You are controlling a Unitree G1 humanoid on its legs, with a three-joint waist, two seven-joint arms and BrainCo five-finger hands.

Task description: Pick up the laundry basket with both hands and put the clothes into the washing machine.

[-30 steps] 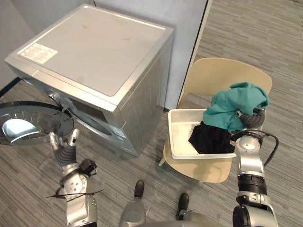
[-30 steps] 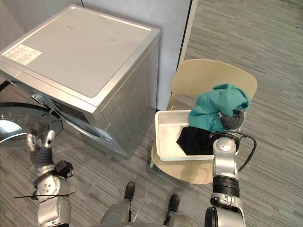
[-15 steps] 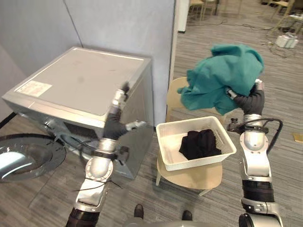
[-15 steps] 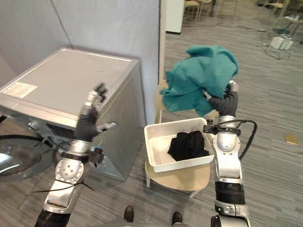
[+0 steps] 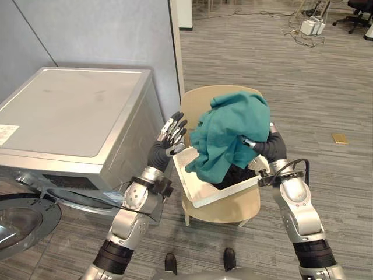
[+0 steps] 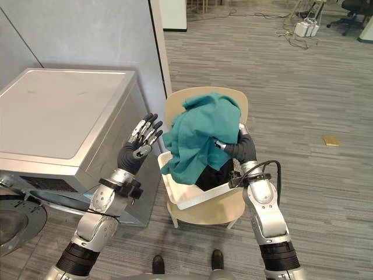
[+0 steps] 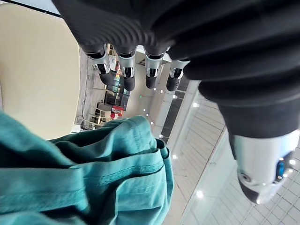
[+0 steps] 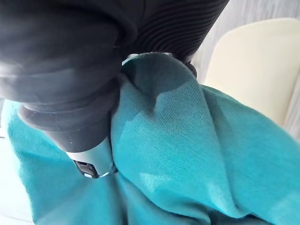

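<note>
The robot's right hand [image 5: 267, 146] is raised, with its fingers curled tight into a bunched teal-green cloth garment [image 5: 227, 134]. It holds the garment up in the air. The cloth hangs from this hand in loose folds and spreads towards the other hand. In the right wrist view, the teal cloth [image 8: 187, 140] is gathered right against the hand's dark cover.

Just below the right hand sits a white rectangular plastic laundry basket [image 5: 195, 188]. It rests on the seat of a cream moulded chair with a rounded back [image 5: 227, 211]. A crumpled black garment [image 6: 213, 175] lies inside the basket, directly under the hanging teal cloth and partly hidden by it.

The robot's left hand [image 5: 166, 144] is lifted to about the same height as the right hand. Its fingers [image 7: 124, 70] are straight and fanned apart, and it holds nothing. It is close beside the hanging edge of the teal garment, between the cloth and the machine. Whether the fingertips brush the cloth cannot be told.

On the outer side of the left hand stands a boxy silver-grey metal washing machine [image 5: 70, 116]. Its round glass door [image 5: 20, 224] is swung open, low down and further out from that hand.

Well beyond the right hand's outer side, a small flat tan object [image 5: 340, 138] lies on the grey plank floor [image 5: 326, 87].
</note>
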